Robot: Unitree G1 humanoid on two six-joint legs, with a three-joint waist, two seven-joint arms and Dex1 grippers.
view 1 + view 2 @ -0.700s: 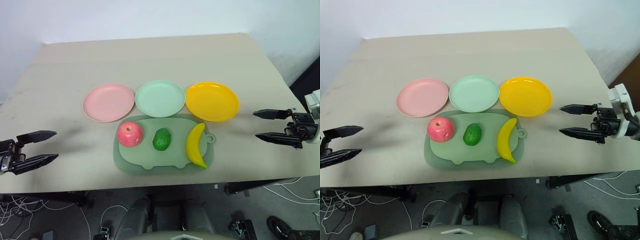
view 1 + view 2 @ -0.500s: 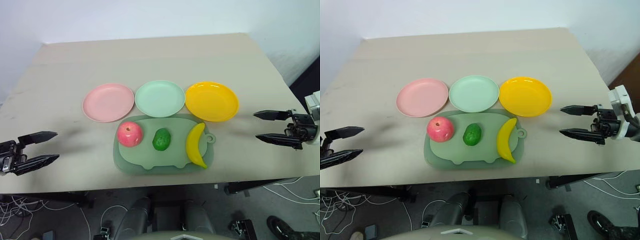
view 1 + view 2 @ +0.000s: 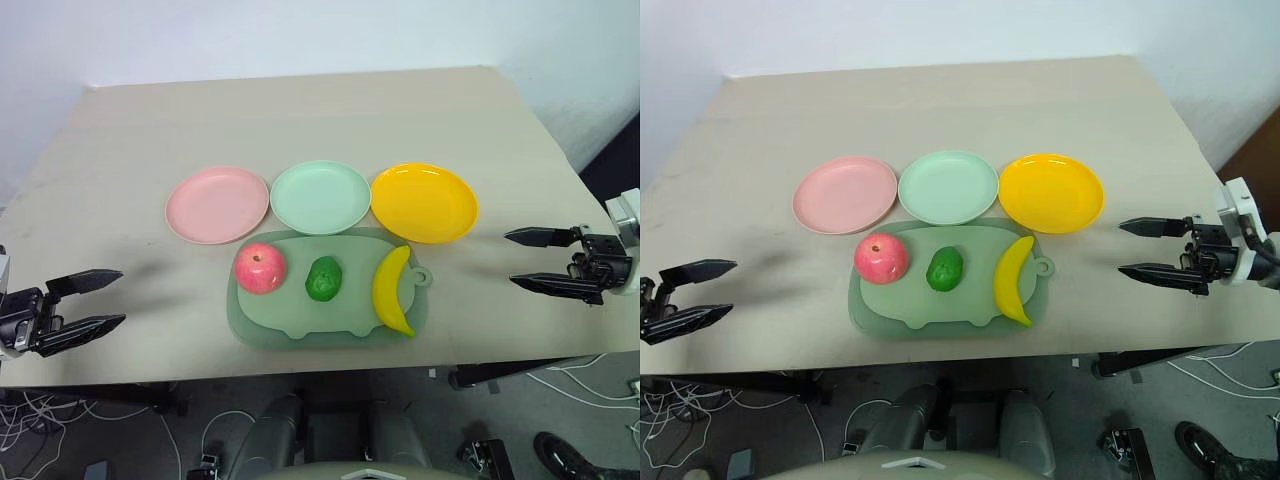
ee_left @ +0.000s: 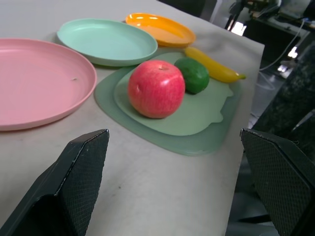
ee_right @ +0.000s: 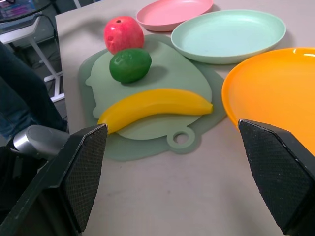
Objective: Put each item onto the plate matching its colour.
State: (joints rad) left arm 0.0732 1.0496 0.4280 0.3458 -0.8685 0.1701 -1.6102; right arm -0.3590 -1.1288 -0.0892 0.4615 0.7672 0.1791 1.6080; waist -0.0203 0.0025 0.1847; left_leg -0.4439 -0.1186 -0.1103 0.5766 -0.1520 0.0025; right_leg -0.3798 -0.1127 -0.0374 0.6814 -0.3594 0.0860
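Note:
A pinkish-red apple (image 3: 260,268), a dark green oval fruit (image 3: 323,278) and a curved yellow banana (image 3: 392,290) lie in a row on a pale green mat (image 3: 330,318). Behind the mat stand three round plates: pink (image 3: 217,204), mint green (image 3: 320,196) and yellow-orange (image 3: 424,202), all bare. My left gripper (image 3: 98,299) hovers open near the table's left front edge, pointing toward the mat. My right gripper (image 3: 523,259) hovers open at the right, level with the banana and well apart from it.
The beige table (image 3: 300,120) stretches back to a white wall. Cables (image 3: 35,420) lie on the floor below the front edge. A dark sleeve (image 5: 19,93) shows in the right wrist view beyond the table.
My left gripper has sunk a little toward the front edge and edged inward. My right gripper has dropped slightly. The fruits and plates have not moved.

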